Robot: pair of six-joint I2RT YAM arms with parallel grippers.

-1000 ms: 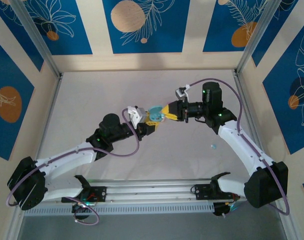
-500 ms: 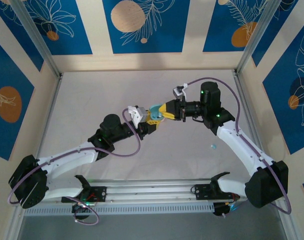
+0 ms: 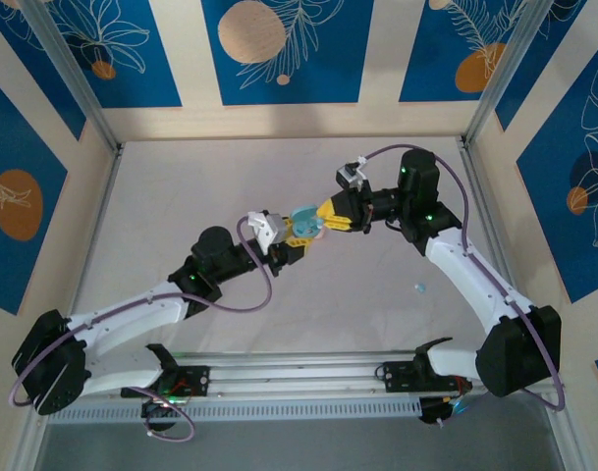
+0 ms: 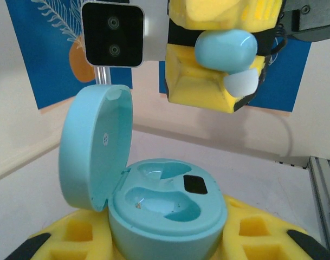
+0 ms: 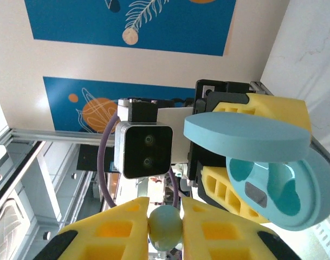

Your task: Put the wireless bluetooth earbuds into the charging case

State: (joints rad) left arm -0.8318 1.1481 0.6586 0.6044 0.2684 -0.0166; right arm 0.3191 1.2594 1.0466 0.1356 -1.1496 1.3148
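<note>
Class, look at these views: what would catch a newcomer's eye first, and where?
An open light-blue plastic charging case, both wells empty, sits clamped in the left arm's yellow foam fingers above the pale tabletop. Close by it, the right arm's yellow foam fingers pinch a glossy light-blue earbud.

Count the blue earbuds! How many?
2. One earbud sits pinched in the right hand, near the open case; another earbud lies on the table. More may be hidden.

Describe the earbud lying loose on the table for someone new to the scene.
Find the right arm on the pale table. Beside its white forearm lies a tiny light-blue earbud, alone and untouched, unlike the held earbud in the right gripper.
</note>
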